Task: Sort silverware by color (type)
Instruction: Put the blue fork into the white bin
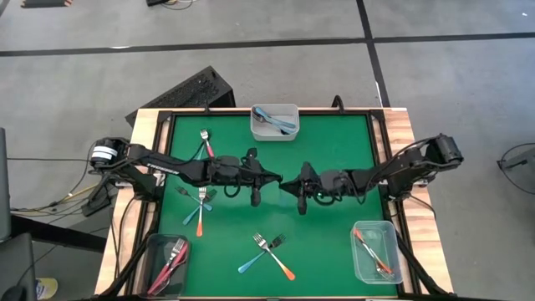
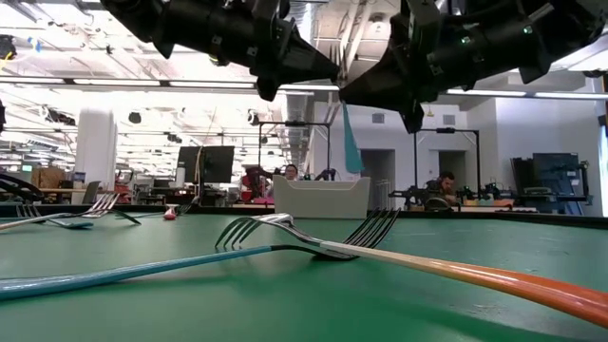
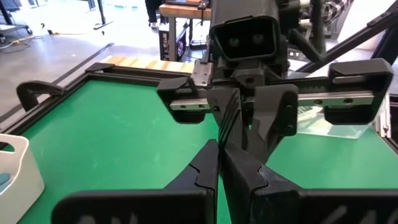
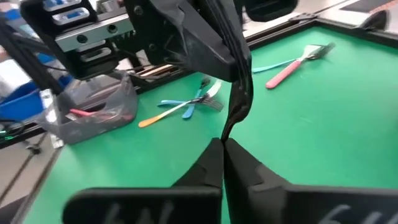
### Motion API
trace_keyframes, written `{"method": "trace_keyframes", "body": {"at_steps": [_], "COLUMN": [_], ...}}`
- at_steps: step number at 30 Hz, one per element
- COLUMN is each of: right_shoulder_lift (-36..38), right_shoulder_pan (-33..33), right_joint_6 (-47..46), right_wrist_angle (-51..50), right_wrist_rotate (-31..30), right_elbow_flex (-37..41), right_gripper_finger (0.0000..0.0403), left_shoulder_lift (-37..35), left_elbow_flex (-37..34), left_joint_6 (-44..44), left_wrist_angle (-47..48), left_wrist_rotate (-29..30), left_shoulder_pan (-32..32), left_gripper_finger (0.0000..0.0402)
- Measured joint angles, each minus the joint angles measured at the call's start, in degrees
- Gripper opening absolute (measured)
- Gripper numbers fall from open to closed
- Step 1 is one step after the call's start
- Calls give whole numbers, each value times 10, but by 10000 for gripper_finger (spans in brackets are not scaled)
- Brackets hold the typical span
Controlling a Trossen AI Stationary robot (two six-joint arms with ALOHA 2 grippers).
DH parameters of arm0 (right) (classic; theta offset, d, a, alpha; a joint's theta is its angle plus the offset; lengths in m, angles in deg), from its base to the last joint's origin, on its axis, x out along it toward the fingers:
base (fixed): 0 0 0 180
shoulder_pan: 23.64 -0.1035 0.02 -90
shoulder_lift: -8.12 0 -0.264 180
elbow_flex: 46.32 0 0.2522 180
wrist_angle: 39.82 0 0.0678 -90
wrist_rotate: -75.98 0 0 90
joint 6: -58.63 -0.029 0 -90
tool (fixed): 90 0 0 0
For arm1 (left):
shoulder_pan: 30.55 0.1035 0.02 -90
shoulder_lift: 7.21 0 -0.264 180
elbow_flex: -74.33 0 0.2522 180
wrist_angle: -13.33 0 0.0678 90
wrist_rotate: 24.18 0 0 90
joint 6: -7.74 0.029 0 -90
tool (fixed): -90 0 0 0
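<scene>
Grippers are meeting nose to nose above mid-table: the left gripper [image 1: 255, 199] and right gripper [image 1: 302, 204] are both pinched together, holding a blue fork between them. Sorting is looking partly done: blue forks [image 1: 276, 121] are sitting in the far bin [image 1: 275, 134], others in the two near bins, while several forks [image 1: 267, 253] are lying loose on the table [image 1: 334, 150], waiting.

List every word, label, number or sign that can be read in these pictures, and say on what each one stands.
No text can be read in any view.
Blue label on the housing above the pink-fork bin: too blurred to read.
Screens in the room behind the table: too small to read.
Forks and bins: no lettering shows.
</scene>
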Motion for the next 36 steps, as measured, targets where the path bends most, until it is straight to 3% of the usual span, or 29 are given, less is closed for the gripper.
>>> {"method": "trace_keyframes", "body": {"at_steps": [9,14,19,22,28,36], "right_shoulder_lift": [0,4,20,28,30,-2], "right_shoulder_pan": [14,38,76,107,183,266], "right_joint_6": [1,4,20,63,197,390], "right_wrist_angle": [5,-21,-105,-186,-360,-371], "right_wrist_rotate": [20,21,21,21,21,24], "right_elbow_flex": [0,0,-19,-61,-191,-280], "right_gripper_finger": [7,6,6,6,6,6], "left_shoulder_lift": [0,-4,-26,-43,-62,-62], "left_elbow_flex": [0,0,0,0,0,0], "left_joint_6": [-10,-13,-24,-36,-74,-90], "left_wrist_angle": [-2,43,137,211,316,333], "left_wrist_rotate": [9,60,152,191,199,227], "left_shoulder_pan": [0,0,0,0,-3,-24], "left_gripper_finger": [1,25,61,81,99,100]}}
